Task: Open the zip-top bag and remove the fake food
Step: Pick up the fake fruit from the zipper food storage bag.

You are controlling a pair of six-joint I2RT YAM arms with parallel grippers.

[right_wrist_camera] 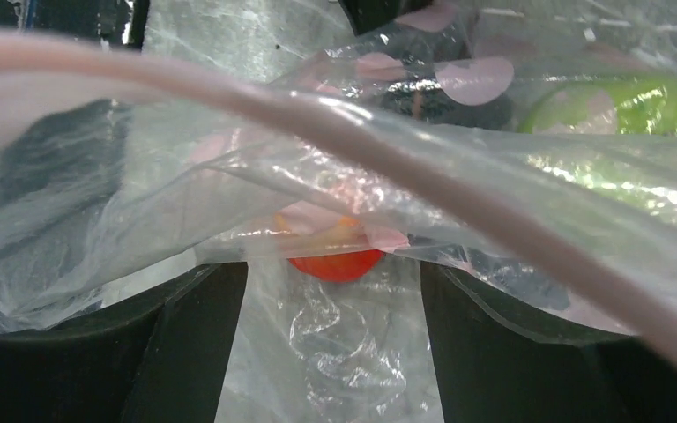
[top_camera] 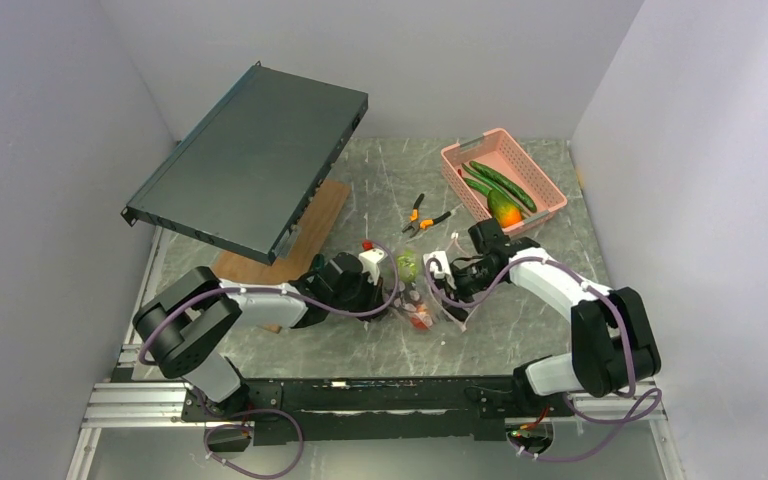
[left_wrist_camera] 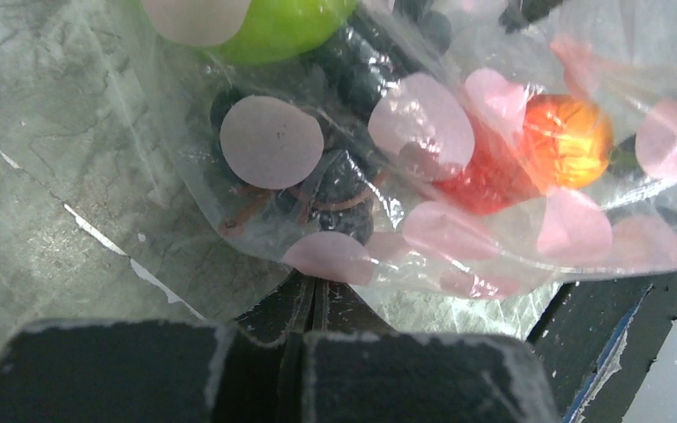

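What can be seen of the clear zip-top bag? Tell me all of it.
The clear, crinkly plastic zip-top bag with pink dots lies on the grey marbled table between both claws. Its pale pink zip strip crosses the right wrist view. Inside: green apple, dark grapes, small red piece. The shut left claw pinches one edge; the open right claw straddles loose film.

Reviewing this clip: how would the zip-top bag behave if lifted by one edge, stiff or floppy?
Probably floppy: the zip-top bag shows crumpled, folded film, so it would likely sag around its contents. The green apple and grape bunch inside look loose, so they may slide and shift the weight. The glossy film seems slippery.
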